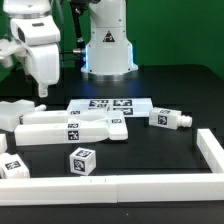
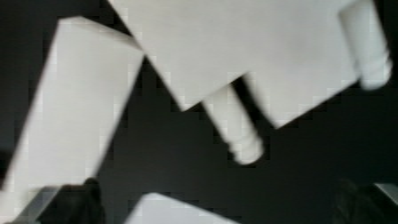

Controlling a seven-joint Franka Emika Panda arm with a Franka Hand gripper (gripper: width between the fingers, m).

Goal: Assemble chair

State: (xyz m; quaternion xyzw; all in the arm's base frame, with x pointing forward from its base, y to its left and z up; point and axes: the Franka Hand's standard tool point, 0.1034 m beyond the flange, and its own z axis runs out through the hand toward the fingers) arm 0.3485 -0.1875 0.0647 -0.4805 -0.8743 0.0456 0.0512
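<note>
The chair lies in loose white tagged pieces on the black table. A long flat slab (image 1: pixel 70 127) sits in the middle, with a short peg piece (image 1: pixel 170 119) toward the exterior view's right. A small cube (image 1: pixel 82 160) lies nearer the front, and another chunk (image 1: pixel 12 112) sits at the far left. My gripper (image 1: pixel 42 90) hangs above the left pieces and touches none. In the blurred wrist view a broad slab (image 2: pixel 249 50), a long bar (image 2: pixel 80 100) and a peg (image 2: pixel 240 135) lie below. My gripper (image 2: pixel 222 205) is open, its dark fingers (image 2: pixel 71 200) far apart and nothing held.
The marker board (image 1: pixel 110 104) lies flat behind the pieces. A low white fence (image 1: pixel 120 187) runs along the front and up the exterior view's right side (image 1: pixel 210 150). The robot base (image 1: pixel 108 45) stands at the back. One more tagged piece (image 1: pixel 10 168) lies at the front left.
</note>
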